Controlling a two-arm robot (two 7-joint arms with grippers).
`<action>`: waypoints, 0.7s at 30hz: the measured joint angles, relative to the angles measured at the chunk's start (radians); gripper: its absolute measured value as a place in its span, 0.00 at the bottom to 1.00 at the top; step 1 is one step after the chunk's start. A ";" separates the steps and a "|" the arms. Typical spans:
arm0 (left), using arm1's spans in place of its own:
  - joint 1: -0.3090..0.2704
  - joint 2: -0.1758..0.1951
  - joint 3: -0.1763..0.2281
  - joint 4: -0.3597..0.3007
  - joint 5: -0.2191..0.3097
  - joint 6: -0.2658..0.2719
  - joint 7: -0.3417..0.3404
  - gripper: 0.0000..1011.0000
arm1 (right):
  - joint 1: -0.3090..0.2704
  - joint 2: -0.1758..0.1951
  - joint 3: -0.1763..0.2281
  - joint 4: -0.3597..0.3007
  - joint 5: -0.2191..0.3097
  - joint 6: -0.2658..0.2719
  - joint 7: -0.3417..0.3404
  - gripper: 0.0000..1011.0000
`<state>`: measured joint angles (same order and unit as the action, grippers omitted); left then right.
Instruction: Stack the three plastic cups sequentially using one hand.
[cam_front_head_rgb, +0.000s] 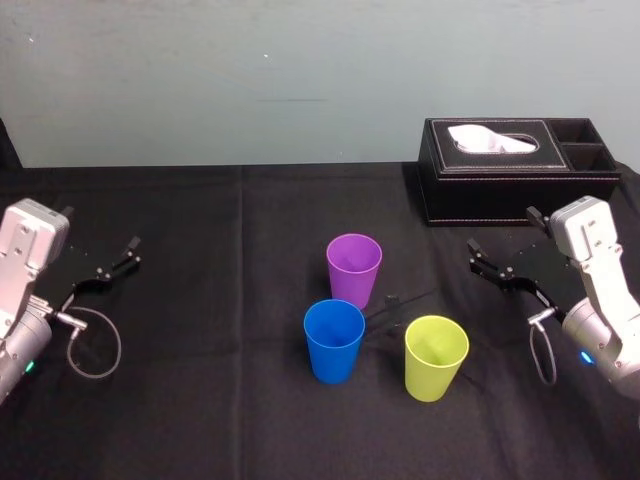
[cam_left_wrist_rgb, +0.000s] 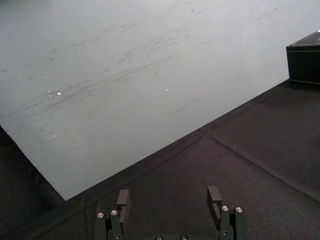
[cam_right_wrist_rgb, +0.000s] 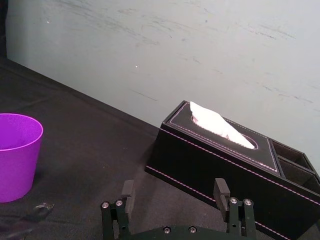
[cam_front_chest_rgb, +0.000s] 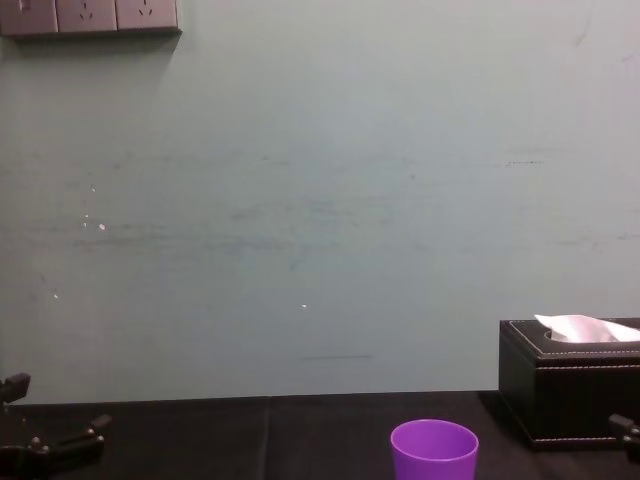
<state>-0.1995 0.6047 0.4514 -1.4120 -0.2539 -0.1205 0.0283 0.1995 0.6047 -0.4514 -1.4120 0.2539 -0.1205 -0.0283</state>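
Three plastic cups stand upright and open-mouthed on a black cloth-covered table (cam_front_head_rgb: 200, 320), none inside another. They sit in the gap between two black robot pincers, each well apart from the cups.

The right pincer (cam_front_head_rgb: 480, 258) is out at the robot's right side, fingers pointing forward and slightly inward. Its two slim fingers stand apart with nothing between them, which the right wrist view makes plain (cam_right_wrist_rgb: 174, 192). The yellow-green cup (cam_front_head_rgb: 436, 357) is the nearest to it, inward of its tips and closer to the robot. The purple cup (cam_front_head_rgb: 354, 268) lies farther inward, roughly level with the fingertips, and shows to the left of this pincer in the right wrist view (cam_right_wrist_rgb: 17, 155). The blue cup (cam_front_head_rgb: 334, 340) is farthest from it, just in front of the purple one on the robot's side; whether those two touch cannot be told. A clear gap separates blue from yellow-green.

A black tissue box (cam_front_head_rgb: 510, 170) with a white tissue (cam_right_wrist_rgb: 220, 125) poking out sits just beyond the right pincer, against the pale wall.

The left pincer (cam_front_head_rgb: 125, 255) is parked at the robot's far left, fingers likewise spread and empty (cam_left_wrist_rgb: 168, 200), with bare cloth ahead of it. The blue cup is the closest to it.

From the chest view, the purple cup (cam_front_chest_rgb: 434, 450) rises between the two pincers.
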 joint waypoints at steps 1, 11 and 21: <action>0.000 0.000 0.000 0.000 0.000 0.000 0.000 1.00 | 0.000 0.000 0.000 0.000 0.000 0.000 0.000 0.99; 0.000 0.000 0.000 0.000 0.000 0.000 0.000 1.00 | 0.000 -0.008 0.009 0.002 0.005 0.001 0.015 0.99; 0.000 0.000 0.000 0.000 0.000 0.000 0.000 1.00 | -0.073 0.023 0.065 -0.067 0.073 -0.029 0.109 0.99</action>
<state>-0.1995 0.6047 0.4514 -1.4120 -0.2539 -0.1205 0.0283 0.1266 0.6279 -0.3869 -1.4793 0.3271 -0.1494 0.0809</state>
